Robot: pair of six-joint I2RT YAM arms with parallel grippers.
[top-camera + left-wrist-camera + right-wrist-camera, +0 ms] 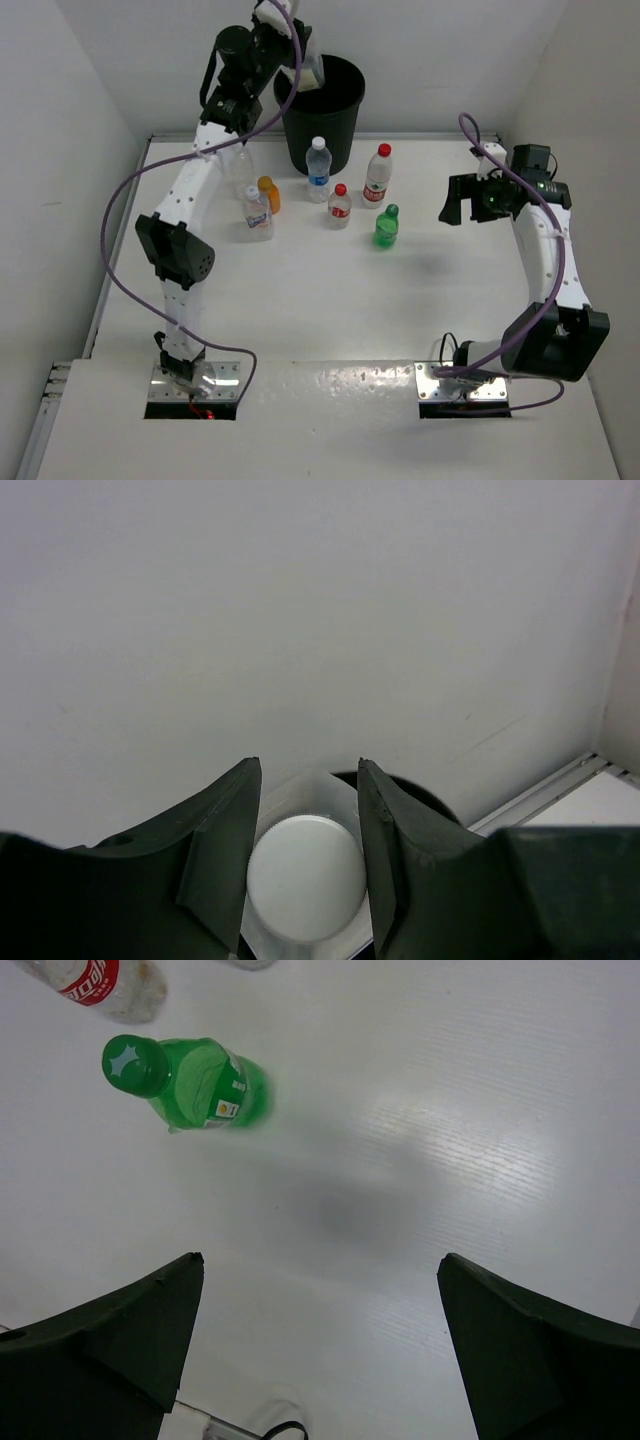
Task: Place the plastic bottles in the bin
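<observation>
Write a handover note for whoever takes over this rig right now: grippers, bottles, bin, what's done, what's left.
The left gripper is shut on a white-capped bottle, held over the bin mouth.
The right gripper is open and empty, hovering over the table beside the green bottle.
Upright in front of the bin: green bottle, tall red-capped bottle, short red-capped bottle, blue-labelled bottle, orange bottle, squarish clear bottle; perhaps another clear bottle behind the left arm.
Done: bin contents not visible.
Left: drop the held bottle, then bin the rest.
</observation>
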